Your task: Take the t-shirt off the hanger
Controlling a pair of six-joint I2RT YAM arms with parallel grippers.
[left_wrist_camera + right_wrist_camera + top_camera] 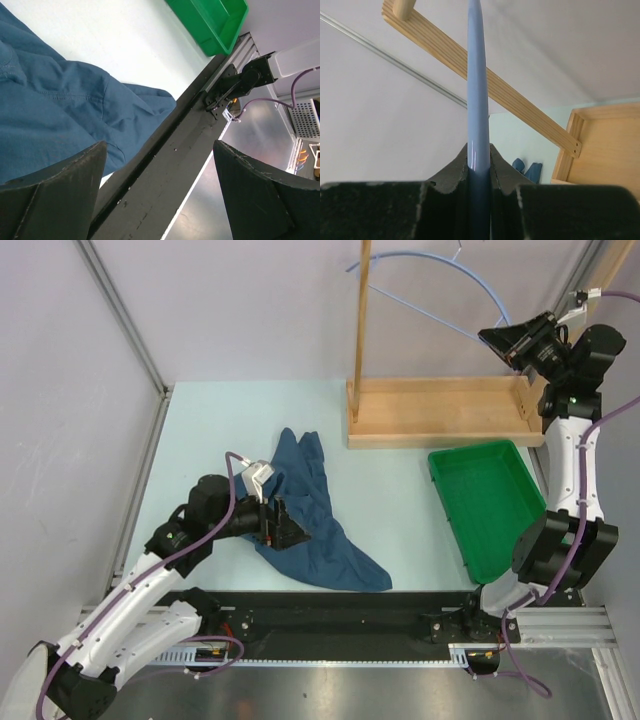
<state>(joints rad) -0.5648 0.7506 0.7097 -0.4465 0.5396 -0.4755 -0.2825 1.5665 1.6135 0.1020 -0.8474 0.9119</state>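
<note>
The dark teal-blue t-shirt (310, 515) lies crumpled on the pale table, off the hanger; the left wrist view shows its cloth (55, 110) too. My left gripper (283, 525) hovers over the shirt's left part, open, nothing between its fingers (60, 195). The pale-blue hanger (440, 280) hangs bare at the wooden rack's top, its metal hook barely visible at the frame's upper edge. My right gripper (503, 340) is shut on the hanger's right end; in the right wrist view the blue bar (478, 100) runs up from between the pads (452, 175).
The wooden rack (440, 415) stands at the back right, its upright post (362, 310) rising left of the hanger. A green tray (487, 502) sits in front of the rack's base. A black rail (330, 615) runs along the near edge by the shirt's hem.
</note>
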